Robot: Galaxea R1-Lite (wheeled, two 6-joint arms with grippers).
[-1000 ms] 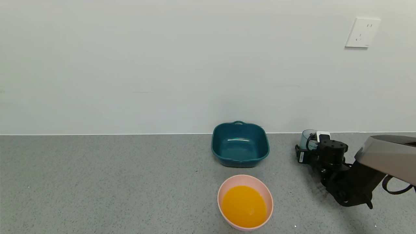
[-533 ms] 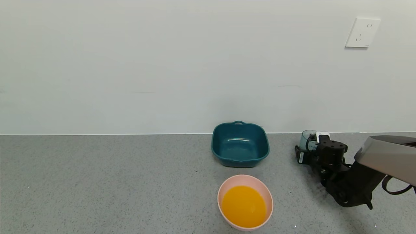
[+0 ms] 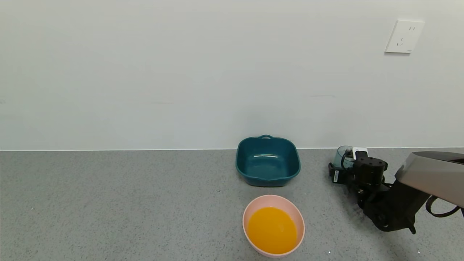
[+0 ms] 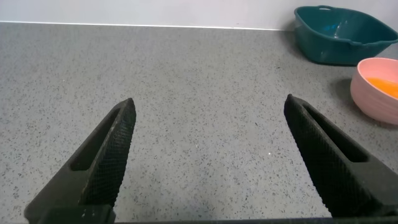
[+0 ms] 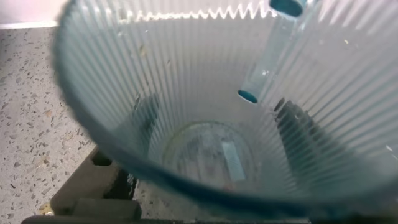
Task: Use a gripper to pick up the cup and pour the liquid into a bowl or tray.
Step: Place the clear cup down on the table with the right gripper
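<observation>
The cup (image 3: 341,156) sits upright at the back right of the grey counter (image 3: 108,203), close to the wall, and the right wrist view looks straight down into its ribbed, empty inside (image 5: 211,124). The right gripper (image 3: 342,170) is around it, fingers showing dark through the sides, and it is opening to let go of the cup. All the liquid (image 3: 272,230) is in the pink bowl (image 3: 250,212), up front near the middle of the counter. Just behind that is a dark teal dish (image 3: 267,160), well left of the cup. The left gripper (image 4: 208,155) hangs well above bare counter with its jaws spread wide, the bowl and teal dish off to one side.
</observation>
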